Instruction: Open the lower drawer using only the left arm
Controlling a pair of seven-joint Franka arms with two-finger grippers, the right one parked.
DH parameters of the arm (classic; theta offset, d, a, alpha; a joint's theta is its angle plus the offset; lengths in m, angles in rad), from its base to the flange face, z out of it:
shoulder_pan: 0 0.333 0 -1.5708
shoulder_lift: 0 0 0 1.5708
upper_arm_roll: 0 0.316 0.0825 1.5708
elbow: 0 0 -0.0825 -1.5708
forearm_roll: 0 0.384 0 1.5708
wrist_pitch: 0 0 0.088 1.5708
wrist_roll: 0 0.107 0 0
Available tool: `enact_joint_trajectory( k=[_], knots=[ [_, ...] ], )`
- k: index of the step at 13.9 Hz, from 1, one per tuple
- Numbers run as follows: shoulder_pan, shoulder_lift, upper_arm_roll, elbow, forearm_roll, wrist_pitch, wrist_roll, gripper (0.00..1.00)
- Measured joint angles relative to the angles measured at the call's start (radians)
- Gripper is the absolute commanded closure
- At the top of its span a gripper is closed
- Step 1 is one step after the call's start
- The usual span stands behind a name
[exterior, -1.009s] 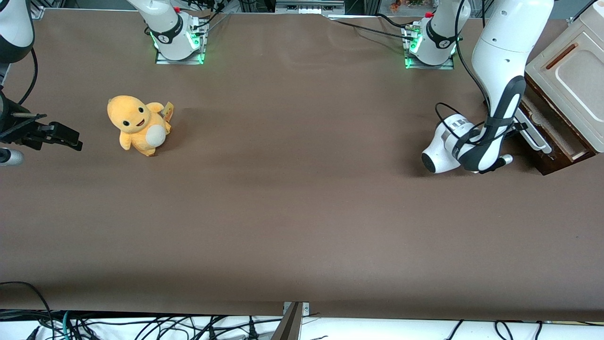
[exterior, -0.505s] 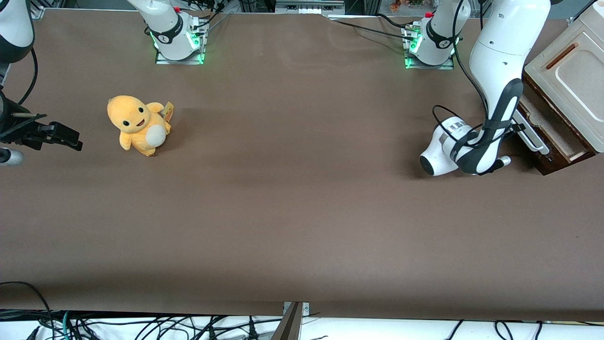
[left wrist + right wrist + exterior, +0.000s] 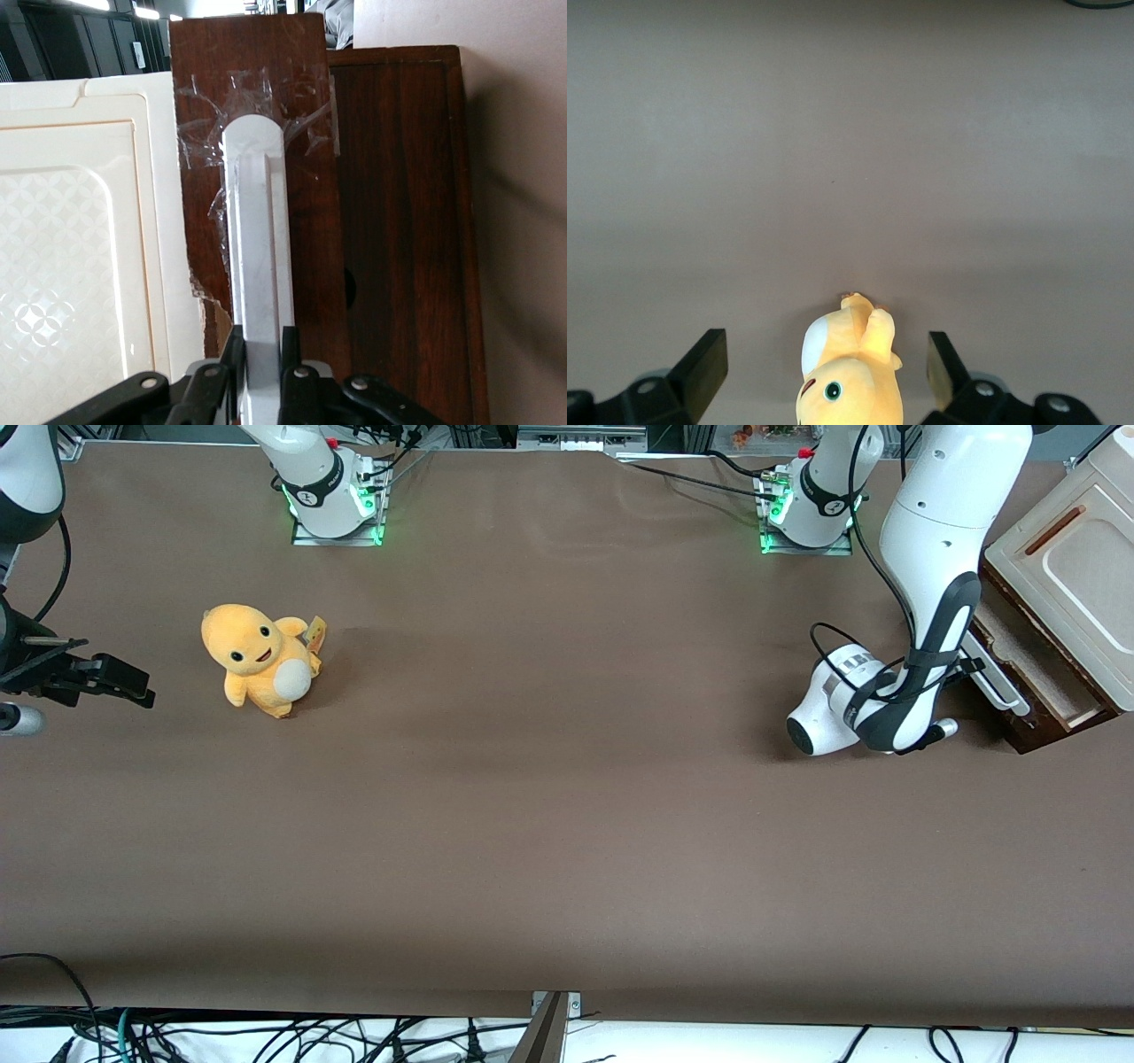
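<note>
The left arm's black two-finger end effector (image 3: 263, 354) is pinching the long white bar handle (image 3: 258, 266) of the dark brown wooden lower drawer (image 3: 1036, 669), which is standing partly open, with more pulling likely remaining.

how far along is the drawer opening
Done: the pincer is clamped on the white bar handle, and the lower drawer already stands partly out of the cabinet, its pale inside showing in the front view. In hand: the left arm holds that grip. Left: perhaps more pull, then letting go.
</note>
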Motion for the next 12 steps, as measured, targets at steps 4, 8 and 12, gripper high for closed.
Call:
enact_joint_trajectory(
  k=[4, 8, 12],
  knots=[
    [-0.008, 0.002, 0.0, 0.003, -0.002, 0.0, 0.0, 0.98],
    [-0.015, 0.013, 0.0, 0.016, -0.007, -0.011, 0.0, 0.98],
    [-0.019, 0.022, 0.0, 0.023, -0.007, -0.017, 0.0, 0.98]
  ],
)
